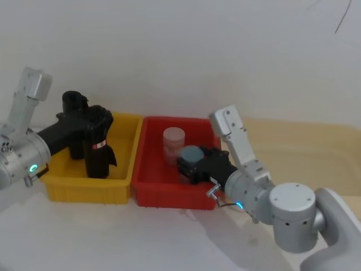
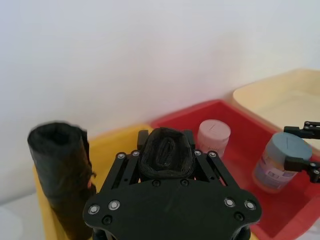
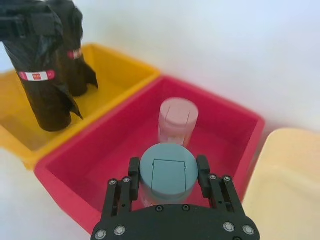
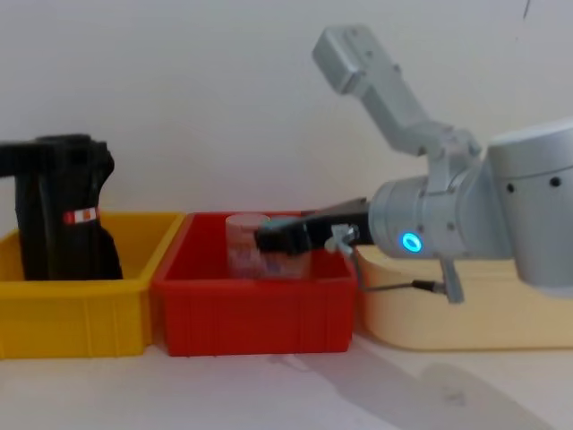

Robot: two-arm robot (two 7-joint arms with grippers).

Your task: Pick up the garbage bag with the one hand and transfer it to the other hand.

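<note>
The left gripper (image 1: 99,119) – on the green-ringed arm – reaches in over the yellow bin (image 1: 84,191), and its jaws are clamped round the top of the garbage bag (image 1: 96,157). This black roll stands upright inside the bin at its near side, with its red-and-white label facing the front. A second black roll (image 1: 73,127) stands just behind it in the same bin, towards the wall.

The right gripper (image 1: 190,164), on the blue-ringed arm, is down in the red bin (image 1: 169,199), which sits against the yellow one on the white bench (image 1: 113,240). Its jaws are closed against either side of a blue-lidded jar (image 1: 192,152). A pink-lidded jar (image 1: 174,141) stands upright just beyond that one – close to it, though I cannot tell whether they touch.
</note>
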